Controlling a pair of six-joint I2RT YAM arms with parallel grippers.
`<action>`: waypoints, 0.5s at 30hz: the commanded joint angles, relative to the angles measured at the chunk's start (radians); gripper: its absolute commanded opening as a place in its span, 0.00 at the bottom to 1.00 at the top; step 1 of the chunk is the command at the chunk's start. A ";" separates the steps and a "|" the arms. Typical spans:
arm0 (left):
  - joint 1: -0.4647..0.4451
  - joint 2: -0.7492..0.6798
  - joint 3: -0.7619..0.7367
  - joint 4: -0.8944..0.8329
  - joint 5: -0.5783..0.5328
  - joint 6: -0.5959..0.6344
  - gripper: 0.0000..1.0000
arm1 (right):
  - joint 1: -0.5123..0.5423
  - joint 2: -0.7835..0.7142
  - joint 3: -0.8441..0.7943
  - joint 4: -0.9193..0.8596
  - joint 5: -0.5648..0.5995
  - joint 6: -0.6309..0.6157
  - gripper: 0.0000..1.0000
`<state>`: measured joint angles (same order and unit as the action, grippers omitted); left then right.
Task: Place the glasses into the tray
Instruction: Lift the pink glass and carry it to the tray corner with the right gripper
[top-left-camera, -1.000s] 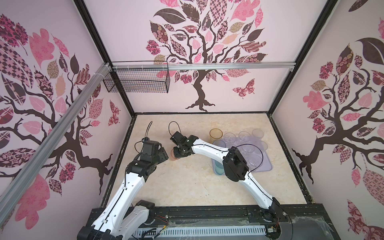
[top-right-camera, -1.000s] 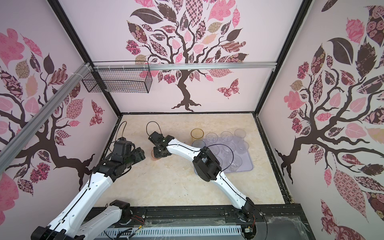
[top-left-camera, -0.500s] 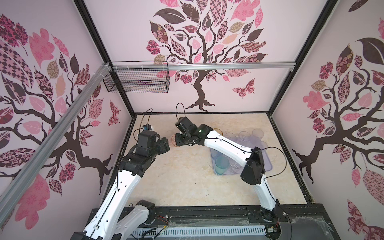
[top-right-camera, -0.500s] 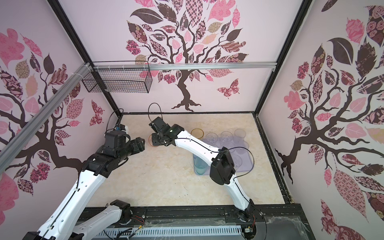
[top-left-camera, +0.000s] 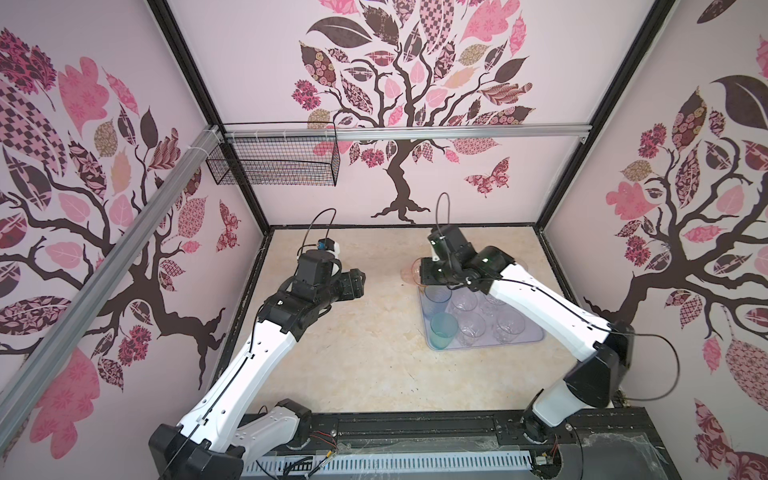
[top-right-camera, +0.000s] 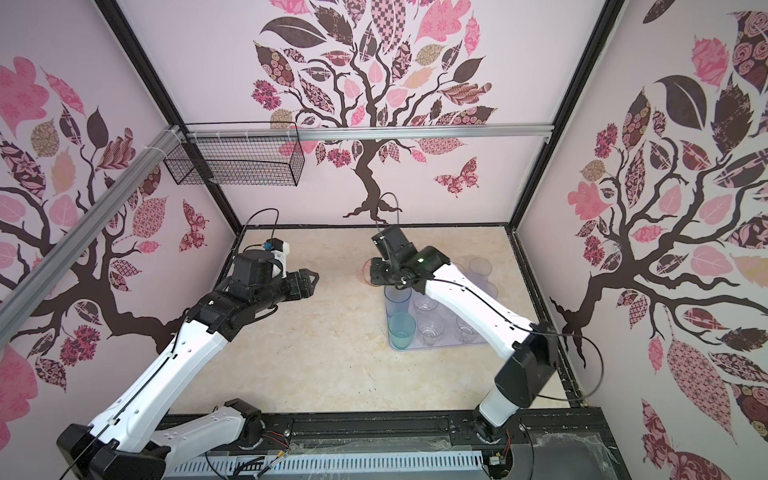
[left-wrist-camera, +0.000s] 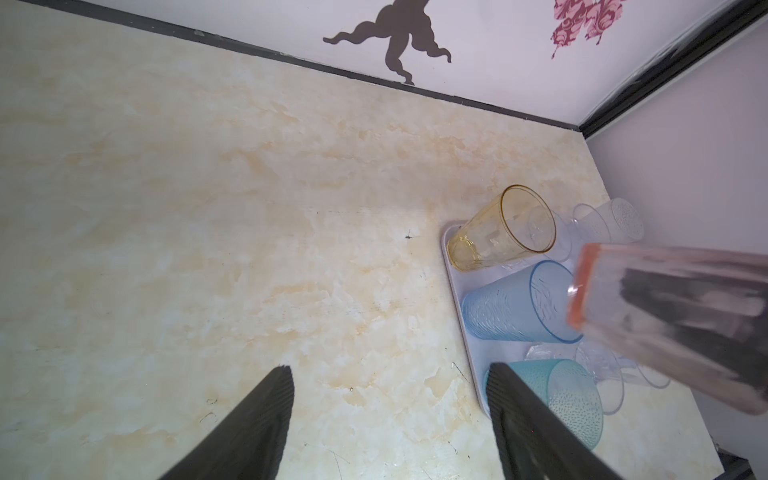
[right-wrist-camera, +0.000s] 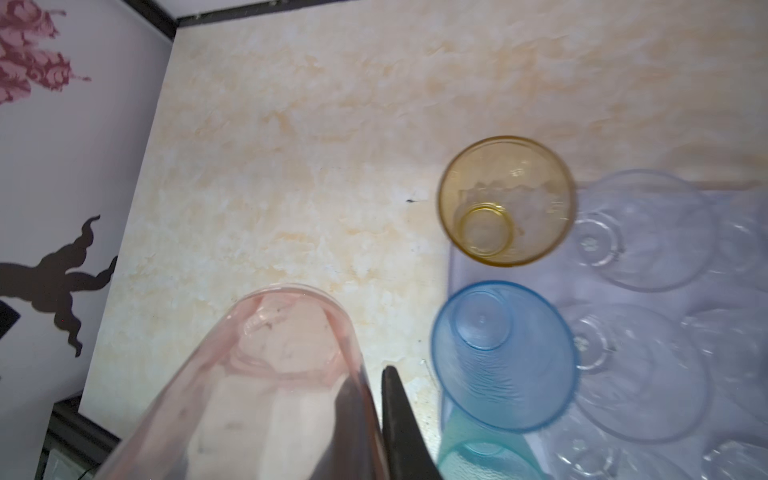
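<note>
My right gripper (right-wrist-camera: 374, 415) is shut on the wall of a pink glass (right-wrist-camera: 270, 374), one finger inside and one outside. In both top views the pink glass (top-left-camera: 411, 271) (top-right-camera: 368, 272) hangs tilted in the air just off the far left corner of the lavender tray (top-left-camera: 486, 347) (top-right-camera: 440, 348). On the tray stand an amber glass (right-wrist-camera: 505, 199), a tall blue glass (top-left-camera: 437, 297), a teal glass (top-left-camera: 443, 330) and several clear glasses (top-left-camera: 471, 328). My left gripper (top-left-camera: 353, 284) (left-wrist-camera: 388, 399) is open, holds nothing and hovers left of the tray.
A black wire basket (top-left-camera: 274, 164) hangs on the rail at the back left wall. The enclosure walls close in the marble-patterned table (top-left-camera: 353, 353) on three sides. The tray lies near the right wall.
My right gripper has carried the pink glass to the right, from beside the left gripper to the tray's far left corner. The left gripper stayed open and rose a little.
</note>
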<state>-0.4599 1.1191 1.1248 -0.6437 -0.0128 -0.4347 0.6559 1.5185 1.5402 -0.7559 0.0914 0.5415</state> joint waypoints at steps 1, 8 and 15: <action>-0.086 0.046 0.039 0.073 -0.045 0.042 0.77 | -0.094 -0.152 -0.064 -0.052 0.021 -0.007 0.01; -0.280 0.173 0.033 0.170 -0.116 0.086 0.77 | -0.435 -0.308 -0.165 -0.130 -0.005 -0.056 0.00; -0.312 0.219 -0.020 0.223 -0.104 0.083 0.77 | -0.815 -0.446 -0.428 -0.054 0.027 0.052 0.00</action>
<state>-0.7712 1.3487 1.1236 -0.4824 -0.1024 -0.3653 -0.0616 1.1500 1.2030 -0.8185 0.0967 0.5343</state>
